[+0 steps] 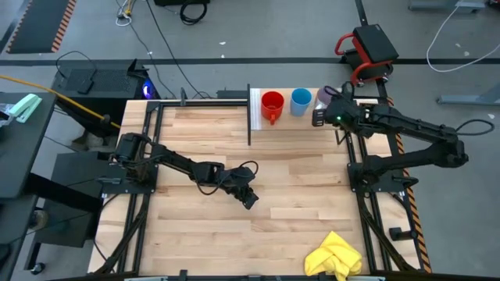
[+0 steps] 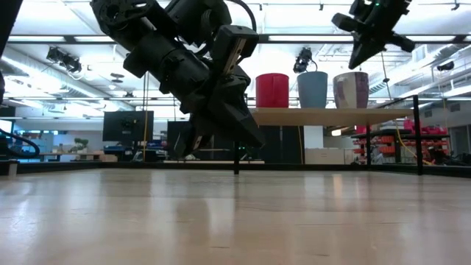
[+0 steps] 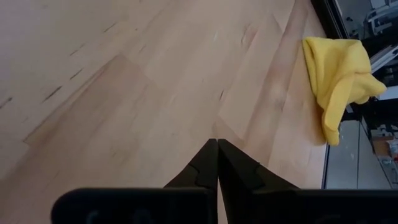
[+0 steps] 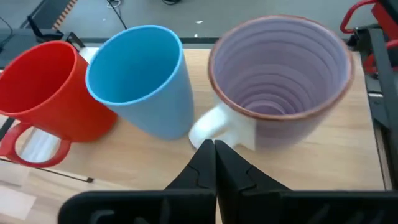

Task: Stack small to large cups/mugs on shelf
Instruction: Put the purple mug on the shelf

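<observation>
Three cups stand upright in a row on the shelf [image 1: 291,119], a light-wood board with a white end panel [image 1: 255,109] at the table's far edge. They are the red mug [image 1: 272,104], the light-blue cup [image 1: 301,101] and the purple-grey cup [image 4: 280,74] with a white handle [image 4: 217,127]. My right gripper [image 2: 359,60] is shut and hovers just above the purple-grey cup [image 2: 352,90], clear of its rim. My left gripper [image 1: 251,200] is shut, pointing down over the middle of the table.
A crumpled yellow cloth [image 1: 334,256] lies at the table's near right corner and also shows in the left wrist view [image 3: 339,74]. Black frame rails [image 1: 353,168] run along the table's sides. The plank tabletop [image 1: 297,203] lies between the arms.
</observation>
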Robot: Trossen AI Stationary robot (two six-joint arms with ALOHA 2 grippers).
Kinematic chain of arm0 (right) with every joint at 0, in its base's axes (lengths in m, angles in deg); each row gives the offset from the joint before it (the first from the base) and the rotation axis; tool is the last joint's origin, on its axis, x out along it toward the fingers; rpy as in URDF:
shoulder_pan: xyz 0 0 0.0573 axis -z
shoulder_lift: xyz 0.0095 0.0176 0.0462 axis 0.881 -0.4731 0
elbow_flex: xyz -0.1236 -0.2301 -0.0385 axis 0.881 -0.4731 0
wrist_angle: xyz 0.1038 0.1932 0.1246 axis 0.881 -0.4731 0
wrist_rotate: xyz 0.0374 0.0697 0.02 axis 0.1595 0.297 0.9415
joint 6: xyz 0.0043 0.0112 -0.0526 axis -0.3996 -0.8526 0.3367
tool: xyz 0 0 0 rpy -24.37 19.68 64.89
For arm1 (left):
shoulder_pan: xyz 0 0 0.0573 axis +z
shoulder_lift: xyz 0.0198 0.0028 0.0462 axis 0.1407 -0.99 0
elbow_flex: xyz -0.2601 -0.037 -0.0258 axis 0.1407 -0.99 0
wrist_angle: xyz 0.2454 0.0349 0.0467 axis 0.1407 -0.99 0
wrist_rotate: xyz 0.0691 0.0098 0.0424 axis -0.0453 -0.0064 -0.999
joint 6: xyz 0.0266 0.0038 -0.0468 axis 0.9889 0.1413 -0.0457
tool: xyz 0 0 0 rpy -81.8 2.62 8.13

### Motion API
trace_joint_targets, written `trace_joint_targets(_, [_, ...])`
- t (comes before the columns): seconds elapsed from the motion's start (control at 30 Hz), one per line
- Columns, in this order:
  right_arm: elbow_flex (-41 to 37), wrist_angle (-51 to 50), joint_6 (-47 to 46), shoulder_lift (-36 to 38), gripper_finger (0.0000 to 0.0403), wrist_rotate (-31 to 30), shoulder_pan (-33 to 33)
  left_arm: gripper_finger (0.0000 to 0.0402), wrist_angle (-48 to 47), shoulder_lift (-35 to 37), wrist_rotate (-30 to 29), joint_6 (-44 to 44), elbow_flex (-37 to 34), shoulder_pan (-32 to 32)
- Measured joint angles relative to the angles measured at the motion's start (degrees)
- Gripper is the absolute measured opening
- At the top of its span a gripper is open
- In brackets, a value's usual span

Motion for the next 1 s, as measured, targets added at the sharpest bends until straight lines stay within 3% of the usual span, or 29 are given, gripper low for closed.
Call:
trace_joint_targets(0.5, [0.0,9.32,6.33,-3.82,0.0,3.6,3.38,0.0016,0.02,0.0,0.2,-0.22,0.0,0.33])
trace_joint_targets(1.0, [0.07,6.22,7.38,-8.5,0.0,5.53,5.49,0.0023,0.02,0.0,1.49,-0.55,0.0,0.31])
